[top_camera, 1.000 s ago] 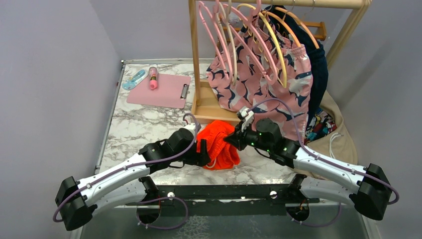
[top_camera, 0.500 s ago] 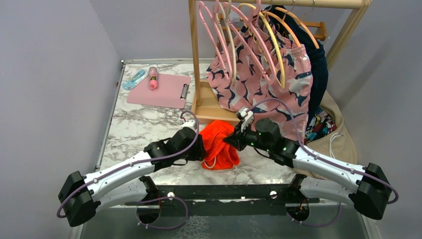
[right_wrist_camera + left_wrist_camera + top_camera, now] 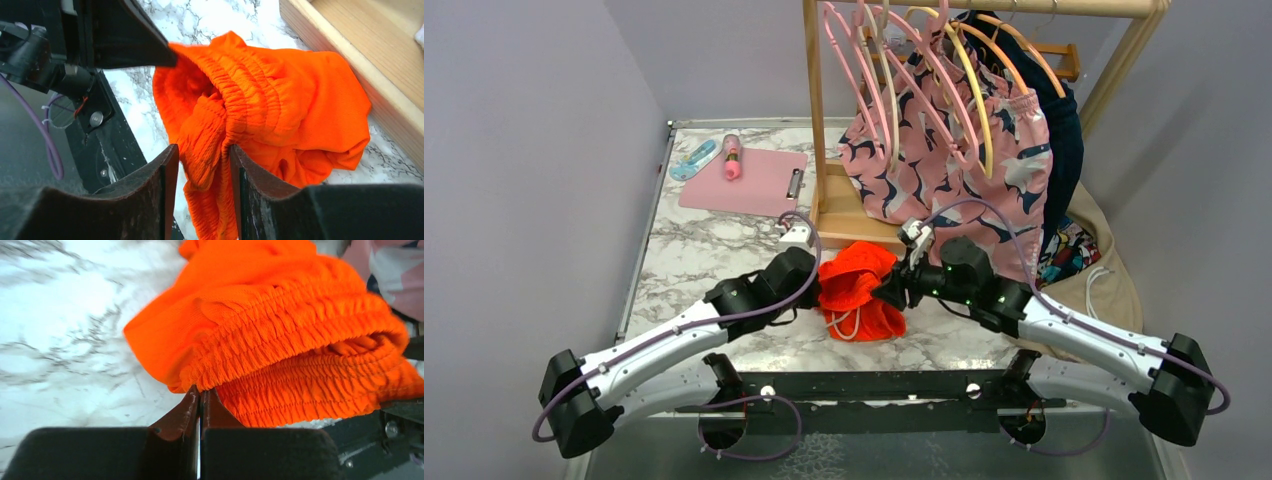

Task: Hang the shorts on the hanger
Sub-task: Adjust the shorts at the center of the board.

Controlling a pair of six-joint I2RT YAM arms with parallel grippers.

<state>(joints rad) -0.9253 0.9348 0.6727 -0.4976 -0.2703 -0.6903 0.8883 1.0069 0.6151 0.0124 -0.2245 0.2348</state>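
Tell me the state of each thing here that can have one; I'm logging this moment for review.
shorts: bunched on the table, on no hanger.
left gripper: shut on the shorts' waistband edge.
right gripper: open, shorts fabric between its jaws.
hanger: hanging on the rack, without the shorts.
shark-print shorts: hanging on the rack.
clipboard: lying flat.

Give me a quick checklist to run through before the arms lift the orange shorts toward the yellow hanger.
1. Hold by the left gripper: ok, shut on the waistband edge of the shorts, though only at the fingertips.
2. Hold by the right gripper: not ok, jaws parted around a waistband fold.
3. Waistband spread open: not ok, bunched between the grippers.
4. The shorts off the table: not ok, they mostly rest on it.
5. Access to the hanger: cannot tell, it hangs on the rack, crowded by the pink hangers.
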